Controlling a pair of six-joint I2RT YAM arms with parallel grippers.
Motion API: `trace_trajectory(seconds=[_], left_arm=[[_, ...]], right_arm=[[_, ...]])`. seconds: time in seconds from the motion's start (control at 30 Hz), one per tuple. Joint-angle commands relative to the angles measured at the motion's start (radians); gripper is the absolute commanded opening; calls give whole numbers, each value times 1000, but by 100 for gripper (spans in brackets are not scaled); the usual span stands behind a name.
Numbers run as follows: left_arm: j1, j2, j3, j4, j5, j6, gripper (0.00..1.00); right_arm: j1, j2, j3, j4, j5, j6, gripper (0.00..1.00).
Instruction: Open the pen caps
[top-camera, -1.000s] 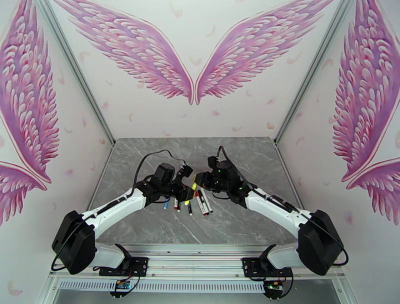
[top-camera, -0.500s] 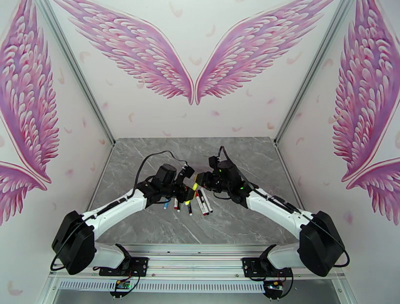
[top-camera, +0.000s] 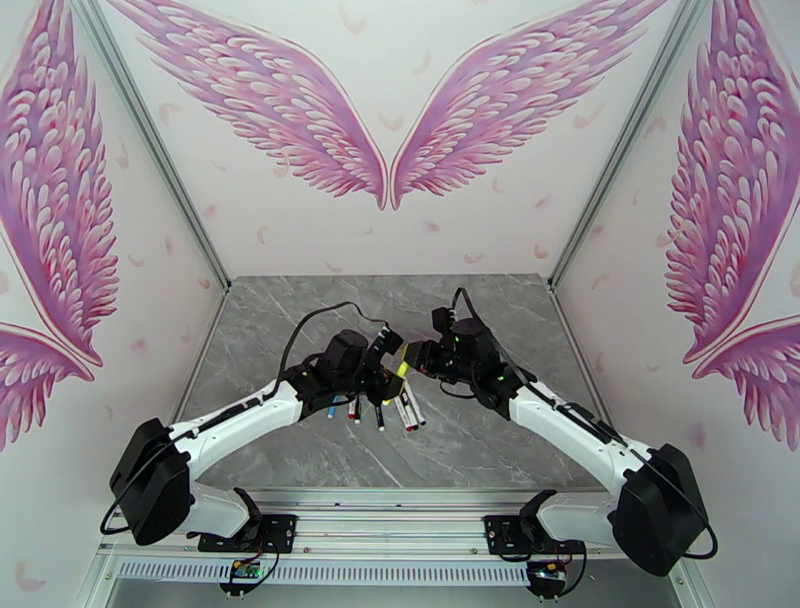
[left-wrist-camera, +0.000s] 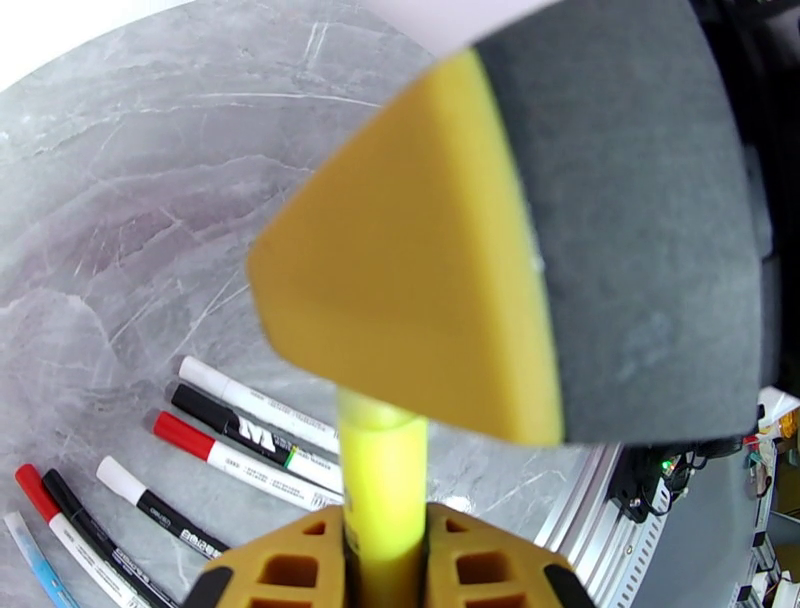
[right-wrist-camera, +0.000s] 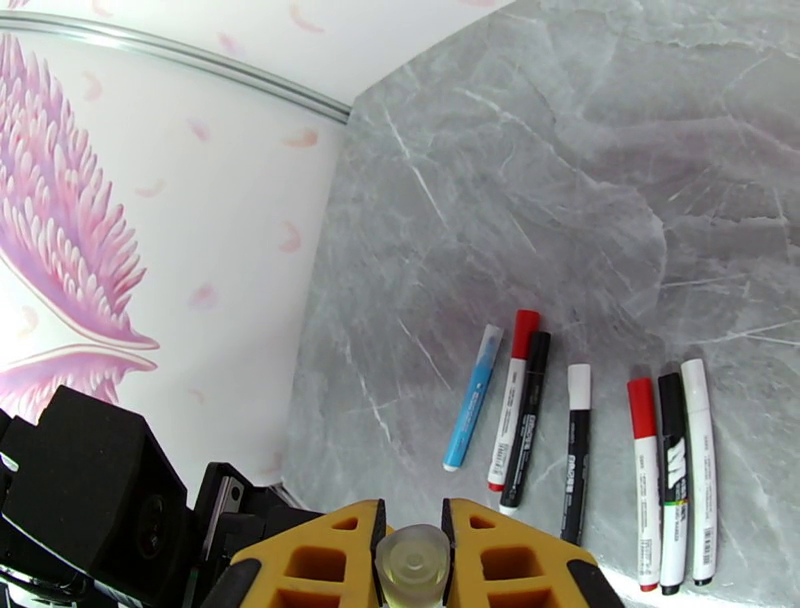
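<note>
Yellow plastic marker pen (left-wrist-camera: 384, 470) is being held off the grey marbled stone tabletop (top-camera: 480, 310), near the middle of the overhead frame, where the two arms are meeting tip to tip. The left claw (left-wrist-camera: 385, 565) is pinching the barrel of this pen between its orange fingers (left-wrist-camera: 290, 570) at the bottom centre of the left wrist frame; the barrel is running upward and disappearing behind one yellow-and-grey padded finger (left-wrist-camera: 560, 230) of the right claw (right-wrist-camera: 412, 560), which is looming across the upper right. At the bottom centre of the right wrist frame, the right claw is pressing together on a pale yellow round plastic cap (right-wrist-camera: 412, 562), seen end-on. Seven other marker pens (right-wrist-camera: 577, 450) are lying side by side on the tabletop in the lower right of that frame: a light blue one (right-wrist-camera: 473, 398) at the left, then white- and black-barrelled ones wearing red, black or white caps (right-wrist-camera: 525, 325).
</note>
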Motion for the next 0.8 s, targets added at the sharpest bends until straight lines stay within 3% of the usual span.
trace_trajectory(seconds=[0.0,0.37,0.77], left_arm=[[-39,22,-9,-138,59,22,0],[-38,41,6,-136,168,-4,0],[-45,65,9,-139,143,-18,0]], right_arm=[[-74,-26,7,79,104,-19,8],[-149,-34,7,91,71,-28,9],[-184,-25,27,87,98,-46,8]])
